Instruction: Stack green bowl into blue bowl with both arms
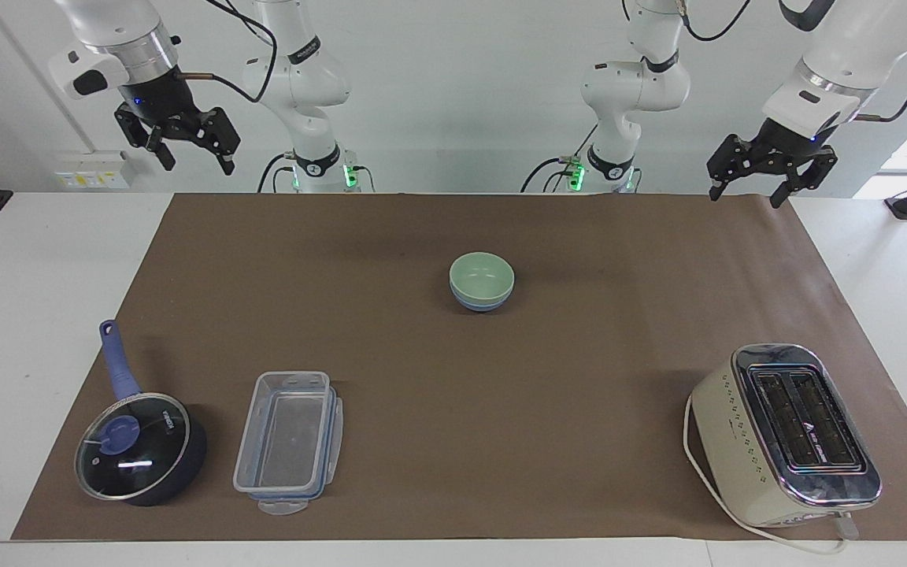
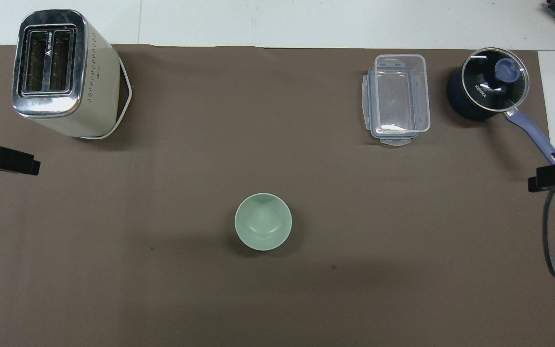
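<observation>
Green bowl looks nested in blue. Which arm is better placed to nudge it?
Left, marginally. The green bowl in the blue bowl sits mid-table between both; left claw and right claw are open and empty, the left one lower.

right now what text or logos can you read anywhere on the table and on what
"KONKA": white letters on the glass lid of the saucepan.
Toaster: a small white mark and lettering between its slots, too small to read.
Clear container, green bowl: no text visible.
</observation>
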Controlling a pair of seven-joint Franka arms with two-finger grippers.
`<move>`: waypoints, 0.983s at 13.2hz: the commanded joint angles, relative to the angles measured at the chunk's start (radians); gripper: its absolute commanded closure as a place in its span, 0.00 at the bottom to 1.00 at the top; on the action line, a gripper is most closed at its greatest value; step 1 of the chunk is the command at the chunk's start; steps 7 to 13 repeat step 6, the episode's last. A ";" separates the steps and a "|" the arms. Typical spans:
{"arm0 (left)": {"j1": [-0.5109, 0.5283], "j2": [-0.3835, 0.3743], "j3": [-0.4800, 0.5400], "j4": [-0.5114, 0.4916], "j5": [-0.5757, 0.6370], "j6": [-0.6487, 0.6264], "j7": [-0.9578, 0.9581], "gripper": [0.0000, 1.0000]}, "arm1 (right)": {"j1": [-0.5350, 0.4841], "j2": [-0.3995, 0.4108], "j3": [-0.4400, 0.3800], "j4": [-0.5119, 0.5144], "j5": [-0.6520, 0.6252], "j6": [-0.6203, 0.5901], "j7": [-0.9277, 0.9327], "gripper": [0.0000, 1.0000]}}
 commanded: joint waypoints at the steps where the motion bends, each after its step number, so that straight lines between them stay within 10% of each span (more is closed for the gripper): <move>1: 0.007 -0.018 -0.007 -0.017 0.022 -0.008 -0.012 0.00 | 0.073 -0.003 -0.089 0.002 -0.009 -0.004 -0.033 0.00; 13: 0.007 -0.018 -0.007 -0.017 0.022 -0.006 -0.012 0.00 | 0.044 0.000 -0.057 0.002 -0.009 -0.005 -0.030 0.00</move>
